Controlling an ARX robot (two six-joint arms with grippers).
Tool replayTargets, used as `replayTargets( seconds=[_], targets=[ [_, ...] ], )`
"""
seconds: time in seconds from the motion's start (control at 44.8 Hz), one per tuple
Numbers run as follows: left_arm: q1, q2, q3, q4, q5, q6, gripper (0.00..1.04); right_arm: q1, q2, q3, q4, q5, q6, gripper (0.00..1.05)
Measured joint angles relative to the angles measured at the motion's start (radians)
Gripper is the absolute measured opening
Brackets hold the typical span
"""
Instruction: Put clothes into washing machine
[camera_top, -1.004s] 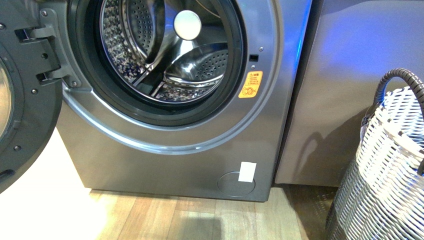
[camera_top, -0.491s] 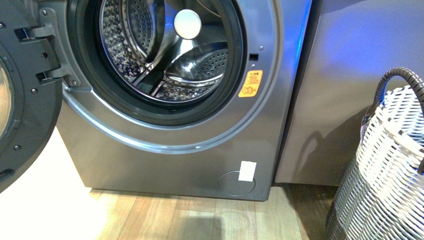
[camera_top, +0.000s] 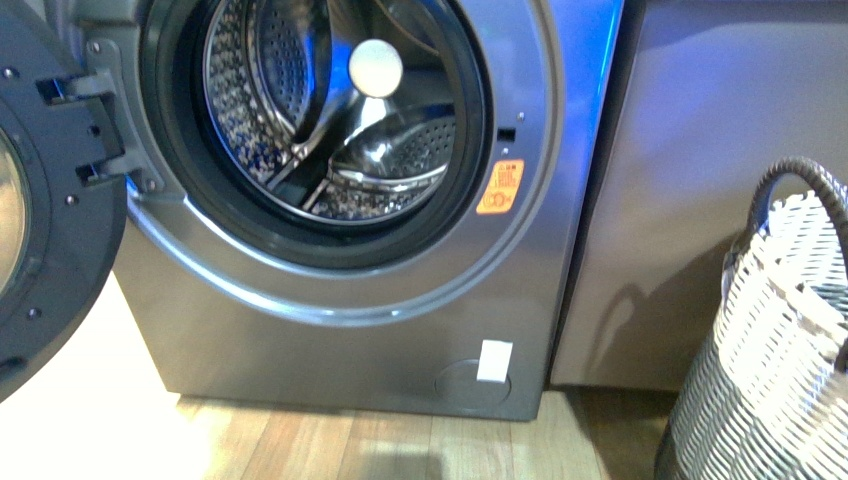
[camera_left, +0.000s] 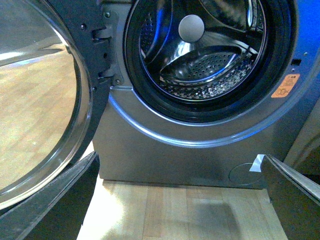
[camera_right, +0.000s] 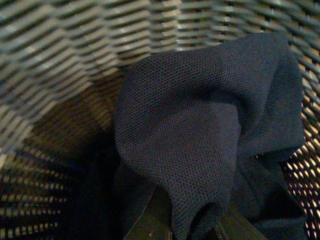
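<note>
The right tool (camera_right: 192, 222) is closed on a bunched fold of the navy clothes (camera_right: 200, 125), which sit deep inside the woven basket (camera_right: 60, 60). That basket stands on the wooden floor (camera_top: 330, 445), well to the right of the washing machine (camera_top: 350, 310). The left tool (camera_left: 180, 162) is spread wide and faces the machine's porthole, where the dark door (camera_top: 50, 230) is swung out to the left and the perforated drum (camera_top: 330, 110) shows.

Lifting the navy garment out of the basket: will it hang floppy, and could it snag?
Probably floppy: the navy garment is bunched in soft folds between the right fingers, so it should drape and trail. Its fine knit looks light for its bulk. The woven basket has open gaps that might catch a trailing edge.
</note>
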Motion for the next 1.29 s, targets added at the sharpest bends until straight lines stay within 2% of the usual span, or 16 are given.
replayTargets(
  seconds=[0.379,0.758,1.048,1.294],
  targets=[
    [0.0,0.0,0.0,0.0,0.0,0.0,0.98,0.07,-0.351,-0.14,0.057,-0.037,-0.001,0.07],
    [0.0,0.0,0.0,0.0,0.0,0.0,0.98,0.094,-0.652,-0.136,-0.028,-0.06,0.014,0.07],
    [0.0,0.0,0.0,0.0,0.0,0.0,0.98,0.112,-0.853,-0.046,-0.151,-0.074,0.023,0.07],
    [0.0,0.0,0.0,0.0,0.0,0.0,0.98,0.158,-0.98,0.147,-0.282,-0.066,0.016,0.07]
  ],
)
